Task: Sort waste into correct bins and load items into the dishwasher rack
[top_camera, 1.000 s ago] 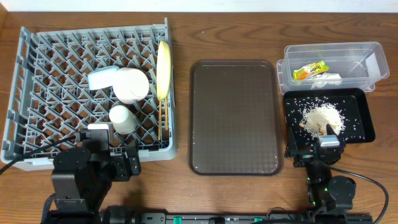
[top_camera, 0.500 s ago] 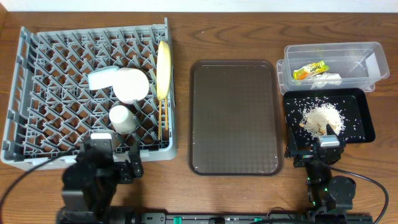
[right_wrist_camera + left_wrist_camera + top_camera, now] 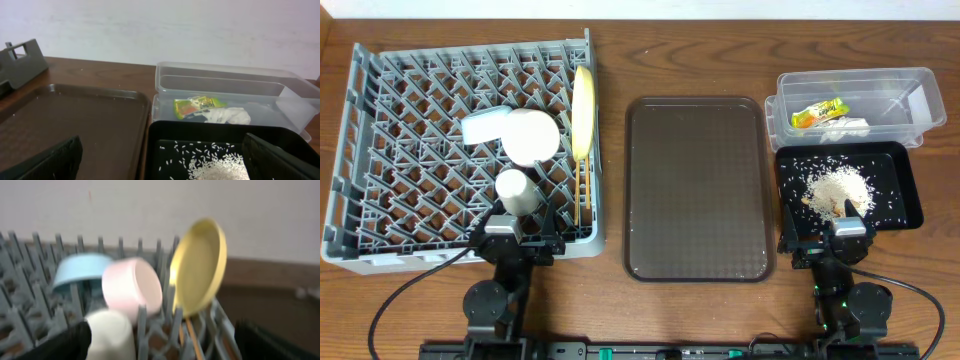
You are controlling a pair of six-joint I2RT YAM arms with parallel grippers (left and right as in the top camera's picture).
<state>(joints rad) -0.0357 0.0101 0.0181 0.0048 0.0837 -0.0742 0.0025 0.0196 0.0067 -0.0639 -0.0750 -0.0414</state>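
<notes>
The grey dishwasher rack (image 3: 410,100) holds the upright yellow plate (image 3: 582,110), light blue bowl (image 3: 480,128), pale pink bowl (image 3: 532,136), white cup (image 3: 514,190) and chopsticks (image 3: 582,195). My left gripper (image 3: 520,232) is open and empty at the rack's front edge. Its wrist view shows the plate (image 3: 197,267), blue bowl (image 3: 80,270), pale pink bowl (image 3: 132,285), cup (image 3: 110,335) and gripper (image 3: 162,345). My right gripper (image 3: 830,238) (image 3: 165,162) is open and empty at the near end of the black tray (image 3: 910,190), which holds rice scraps (image 3: 838,188) (image 3: 215,167). The clear tub (image 3: 855,85) holds the green-and-orange wrapper (image 3: 818,114) (image 3: 197,106) and the white wrapper (image 3: 845,127) (image 3: 227,116).
The dark brown serving tray (image 3: 697,188) (image 3: 70,120) lies between the rack and the bins. The clear tub (image 3: 225,85) stands right behind the black tray (image 3: 200,130). A rack corner (image 3: 20,62) shows at far left in the right wrist view.
My left arm has moved right and folded in, with its gripper now at the rack's front edge below the cup. The right arm has not moved.
</notes>
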